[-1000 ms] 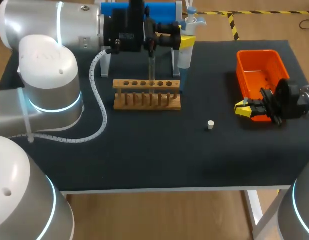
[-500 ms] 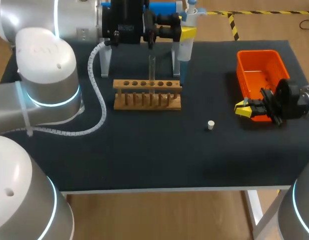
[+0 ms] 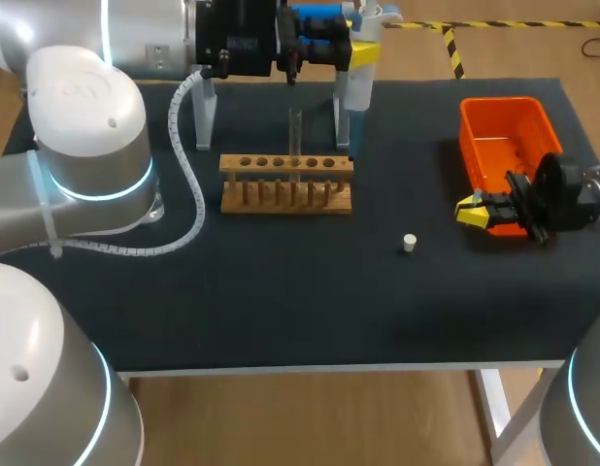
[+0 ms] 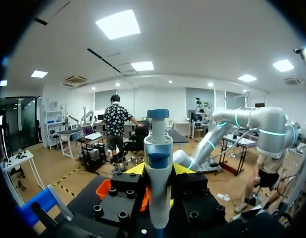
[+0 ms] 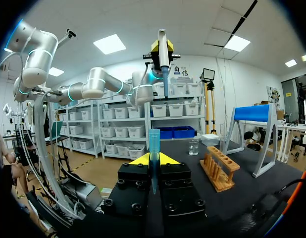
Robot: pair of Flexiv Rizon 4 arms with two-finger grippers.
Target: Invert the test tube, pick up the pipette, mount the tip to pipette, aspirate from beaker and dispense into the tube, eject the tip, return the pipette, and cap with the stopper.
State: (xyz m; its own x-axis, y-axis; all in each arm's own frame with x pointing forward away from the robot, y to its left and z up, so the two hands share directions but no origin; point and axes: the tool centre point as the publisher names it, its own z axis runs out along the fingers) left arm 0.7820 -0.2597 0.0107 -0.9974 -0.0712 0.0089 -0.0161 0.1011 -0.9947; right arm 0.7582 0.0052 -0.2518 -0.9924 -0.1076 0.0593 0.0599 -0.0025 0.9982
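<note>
Change: left gripper (image 3: 350, 53) with the pipette (image 4: 158, 148) has moved up and toward the far edge over the last second; right arm and everything on the table are unchanged.
Left gripper: at the far middle of the table (image 3: 281, 291), above and beyond the rack (image 3: 285, 184), fingers pinching the pipette body from two sides.
Pipette: upright in that grip, plunger end up, lower end pointing down just right of the stand's blue bar (image 5: 254, 113).
Right gripper: (image 3: 472, 211) at the right, against the near corner of the orange bin (image 3: 504, 136), fingers pressed onto a blue pipette tip (image 5: 154, 144).
Pipette tip: upright between those fingers, wide end up.
Test tube: (image 3: 294, 136) upright in a middle hole of the rack, uncapped.
Stopper: (image 3: 409, 243) lying on the cloth, near and right of the rack, well apart from both grippers.
Beaker: (image 5: 193, 147) on the table to the left, beyond the rack as seen from the right wrist.
</note>
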